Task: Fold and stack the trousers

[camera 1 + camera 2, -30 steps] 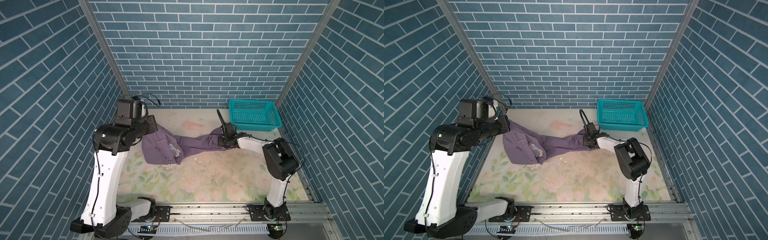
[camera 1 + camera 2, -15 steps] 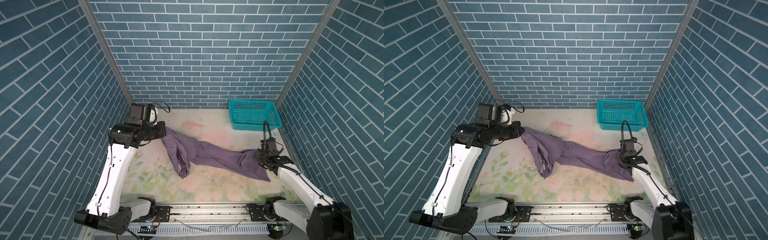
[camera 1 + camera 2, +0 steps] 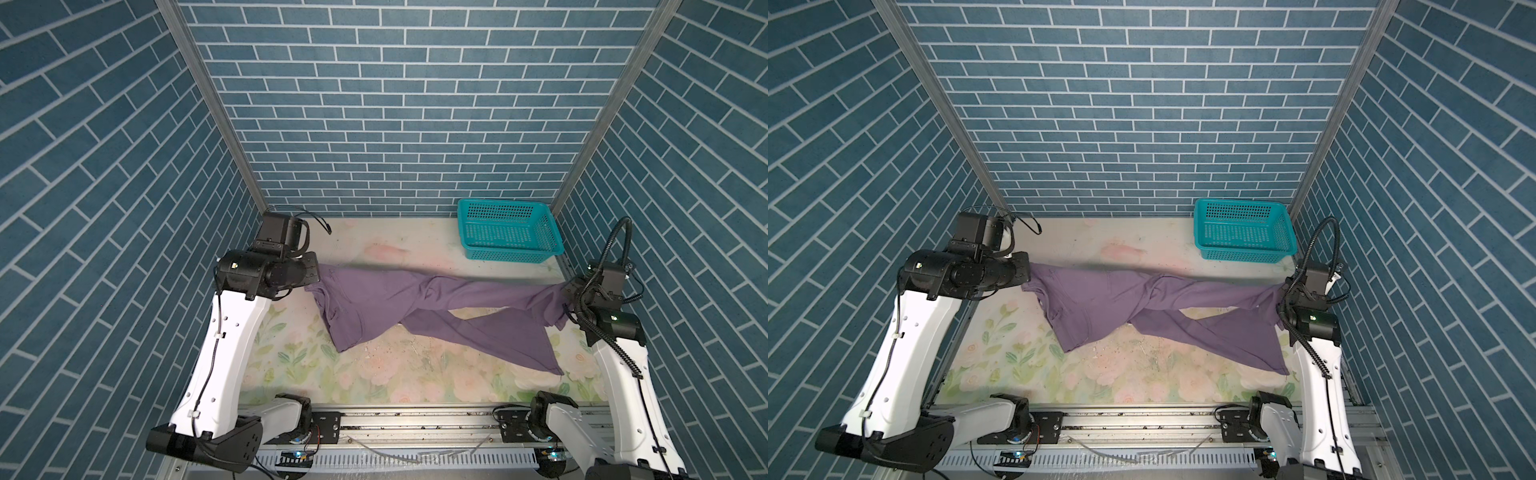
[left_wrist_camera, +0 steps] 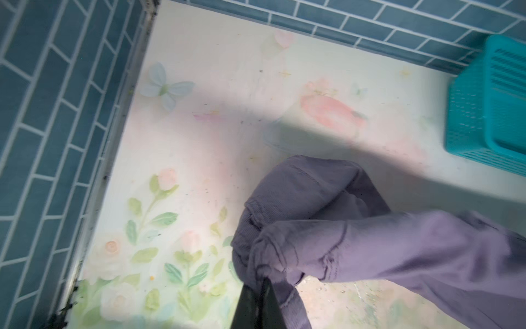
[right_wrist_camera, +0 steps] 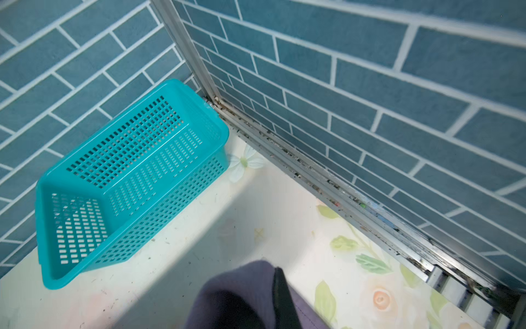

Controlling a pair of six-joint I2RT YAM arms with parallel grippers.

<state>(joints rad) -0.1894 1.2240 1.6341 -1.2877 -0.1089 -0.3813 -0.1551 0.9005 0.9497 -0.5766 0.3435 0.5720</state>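
Stretching out seems to be the step in hand: the trousers (image 3: 436,307) are held pulled long across the middle of both top views, over the flowery table (image 3: 374,374). One leg is twisted over the other, and one hem hangs down at the lower right. Next, the twist likely has to be shaken out and the cloth laid flat before a fold is made. The teal basket (image 3: 509,257), at the upper right, is empty. The left gripper (image 3: 311,277) is squeezed tight on the waist end; the right gripper (image 3: 567,291) is squeezed tight on a leg end.
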